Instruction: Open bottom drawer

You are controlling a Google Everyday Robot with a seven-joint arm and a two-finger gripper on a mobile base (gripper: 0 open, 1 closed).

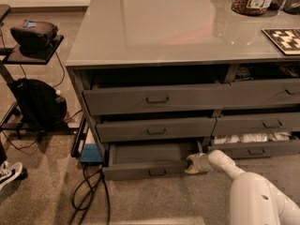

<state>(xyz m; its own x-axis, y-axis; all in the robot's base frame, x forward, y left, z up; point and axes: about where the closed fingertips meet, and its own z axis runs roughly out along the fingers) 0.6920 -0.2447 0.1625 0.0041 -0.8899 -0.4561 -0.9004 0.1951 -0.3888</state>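
Note:
The bottom drawer (pixel 150 168) is the lowest left drawer of the grey cabinet. It is pulled out a little and shows a bare grey inside, with a small central handle (pixel 157 172) on its flat front. My gripper (pixel 191 164) is at the right end of that drawer front, at the corner, on the end of my white arm (pixel 253 191) that comes in from the lower right.
Two more drawers (pixel 154 100) sit above it, slightly open. To the right a like drawer (pixel 255 144) shows white bundles. A blue box (pixel 91 153) and black cables (pixel 89 196) lie on the carpet at the left. A black backpack (pixel 40 104) stands further left.

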